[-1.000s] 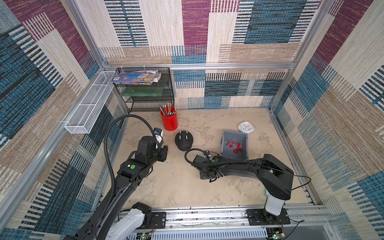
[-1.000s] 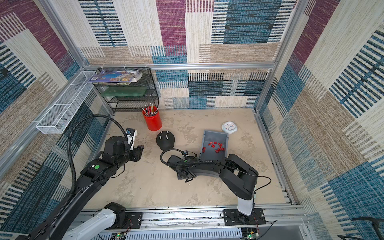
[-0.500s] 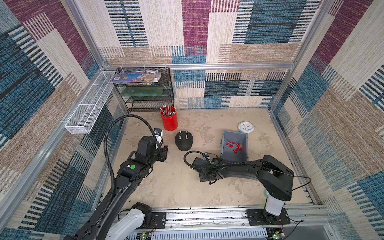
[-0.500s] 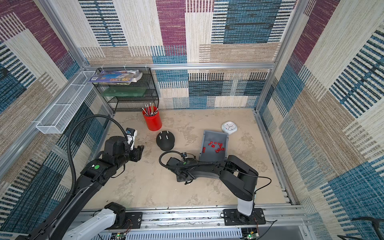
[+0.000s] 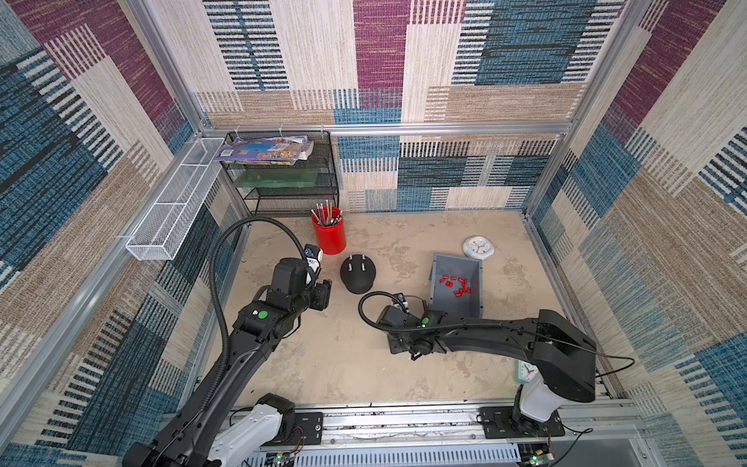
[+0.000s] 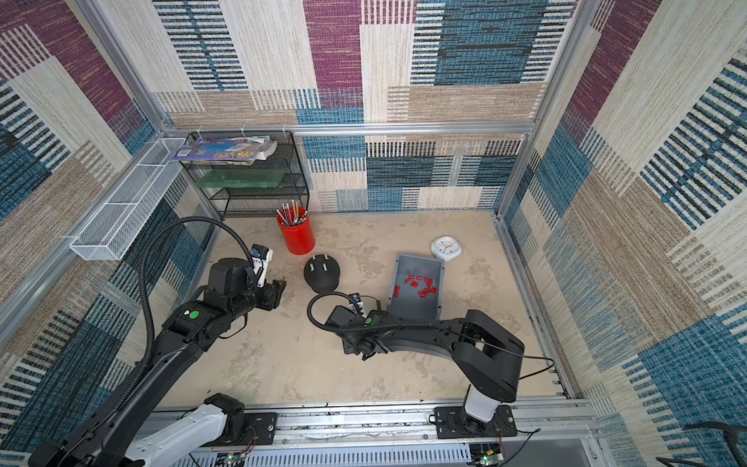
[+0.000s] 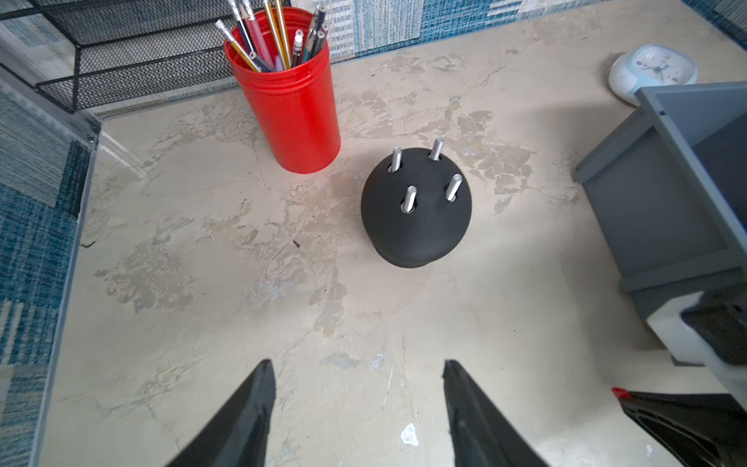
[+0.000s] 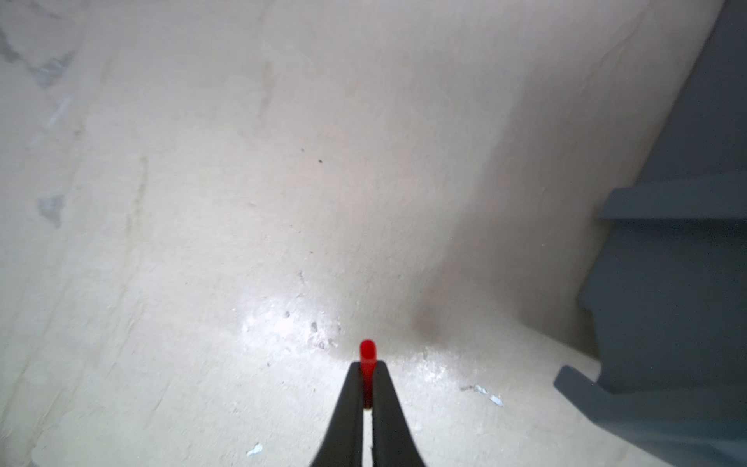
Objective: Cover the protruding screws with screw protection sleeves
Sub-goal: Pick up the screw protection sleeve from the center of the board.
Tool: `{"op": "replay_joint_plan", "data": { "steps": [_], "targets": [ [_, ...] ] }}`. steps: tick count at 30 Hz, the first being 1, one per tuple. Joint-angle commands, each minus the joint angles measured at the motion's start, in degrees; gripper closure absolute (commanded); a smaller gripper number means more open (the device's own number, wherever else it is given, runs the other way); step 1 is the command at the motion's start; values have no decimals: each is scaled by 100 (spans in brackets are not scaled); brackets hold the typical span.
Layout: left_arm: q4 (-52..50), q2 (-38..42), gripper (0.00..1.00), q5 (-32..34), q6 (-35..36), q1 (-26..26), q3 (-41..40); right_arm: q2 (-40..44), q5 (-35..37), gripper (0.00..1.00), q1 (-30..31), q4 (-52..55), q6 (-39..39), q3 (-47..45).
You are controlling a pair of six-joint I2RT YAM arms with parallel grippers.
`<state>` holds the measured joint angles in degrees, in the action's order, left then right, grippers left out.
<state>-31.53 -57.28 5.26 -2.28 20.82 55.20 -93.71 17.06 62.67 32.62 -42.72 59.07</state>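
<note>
With the left gripper [image 7: 355, 366] hanging spread, the right gripper [image 8: 367, 378] is pinching 1 sleeve [image 8: 368, 351] and holding it over bare table, away from the 4 screws [image 7: 410, 199].

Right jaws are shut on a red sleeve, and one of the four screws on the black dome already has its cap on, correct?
Not quite. No screw is capped yet: in the left wrist view all four screws stand bare and silver on the black dome. The rest holds: the right wrist view shows the right jaws shut on a red sleeve.
</note>
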Motion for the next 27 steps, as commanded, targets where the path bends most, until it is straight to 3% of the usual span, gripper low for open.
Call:
{"op": "replay_joint_plan", "data": {
  "steps": [1, 8, 11, 13, 19, 27],
  "targets": [
    [-185, -221, 35, -791, -219, 1, 303, 521, 188, 93, 65, -775, 722, -354],
    [-1207, -1120, 37, -3336, -398, 10, 1463, 2201, 195, 92, 209, -2023, 2112, -1281],
    [-1240, -1308, 37, -4784, -750, 49, 1606, 2884, 100, 92, 210, -2352, 2710, -1560],
    [-1189, -1392, 37, -5327, -941, 140, 1671, 3243, -8, 92, 206, -2478, 3061, -1677],
    [-1189, -1630, 37, -5919, -1188, 448, 1913, 3744, -550, 92, 209, -2527, 3751, -1598],
    [-1482, -1962, 47, -5619, -1038, 1016, 2144, 3591, -1068, 92, 235, -2336, 4025, -1156]
  ]
}}
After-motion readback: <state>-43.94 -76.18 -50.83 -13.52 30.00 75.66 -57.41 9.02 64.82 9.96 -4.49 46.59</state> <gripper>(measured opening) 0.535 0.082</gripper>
